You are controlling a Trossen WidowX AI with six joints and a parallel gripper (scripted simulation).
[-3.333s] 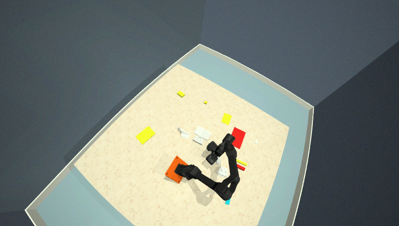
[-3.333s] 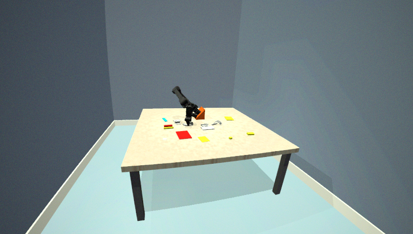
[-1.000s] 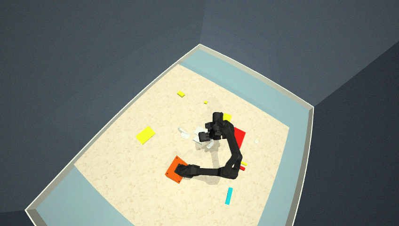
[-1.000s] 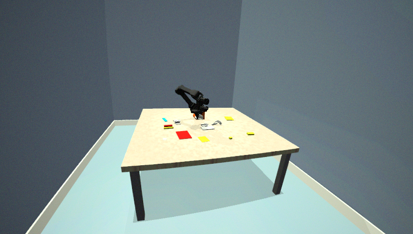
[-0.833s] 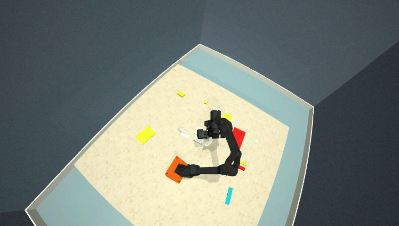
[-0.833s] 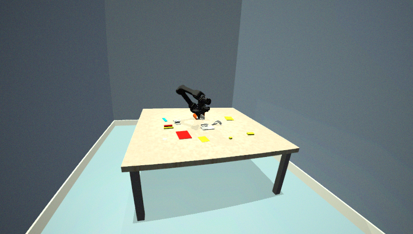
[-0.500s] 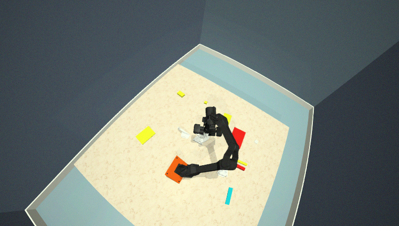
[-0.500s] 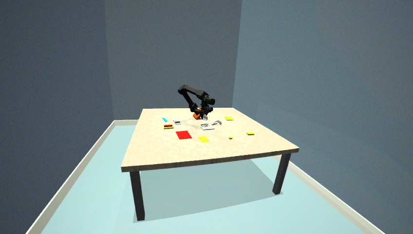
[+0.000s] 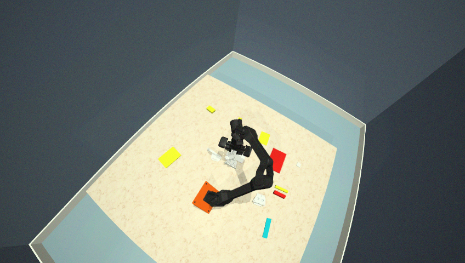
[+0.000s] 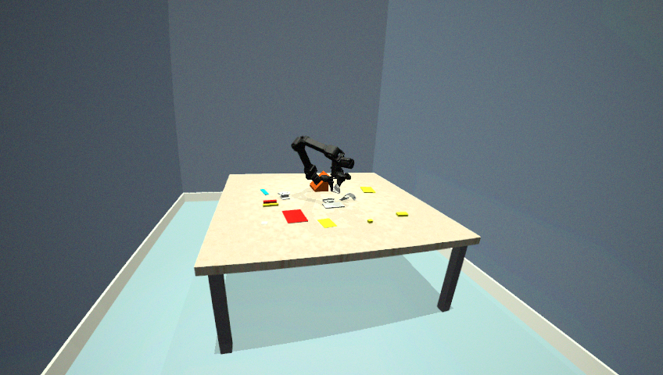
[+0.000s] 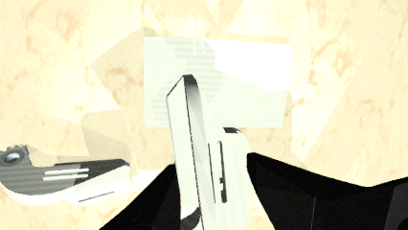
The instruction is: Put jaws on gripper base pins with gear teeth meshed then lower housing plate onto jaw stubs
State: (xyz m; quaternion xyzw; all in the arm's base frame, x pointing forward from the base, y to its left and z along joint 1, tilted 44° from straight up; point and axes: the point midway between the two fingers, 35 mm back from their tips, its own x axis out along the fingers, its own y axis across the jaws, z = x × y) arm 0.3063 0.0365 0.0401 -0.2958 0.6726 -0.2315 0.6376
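Observation:
My gripper (image 9: 236, 149) (image 10: 335, 184) (image 11: 213, 167) is shut on a white jaw (image 10: 336, 189) (image 11: 193, 139), which points forward from between the black fingers. It hangs above the table, over the white gripper base (image 9: 232, 164) (image 10: 333, 205) (image 11: 259, 107). The base's pins are hidden in the wrist view. The other white jaw (image 9: 215, 156) (image 10: 348, 197) (image 11: 101, 177) lies beside the base, its gear teeth and hole showing at the wrist view's left. The white housing plate (image 9: 259, 199) (image 10: 284, 194) with two round marks lies apart, near the red and yellow bars.
The orange block (image 9: 199, 199) (image 10: 319, 187) stands by the arm's foot. A red plate (image 9: 278, 160) (image 10: 295, 216), yellow plates (image 9: 169, 156) (image 10: 327, 223), a yellow block (image 9: 210, 109) (image 10: 402, 214), a red bar (image 9: 279, 194), a yellow bar (image 9: 281, 188) and a cyan bar (image 9: 266, 228) (image 10: 264, 191) lie around.

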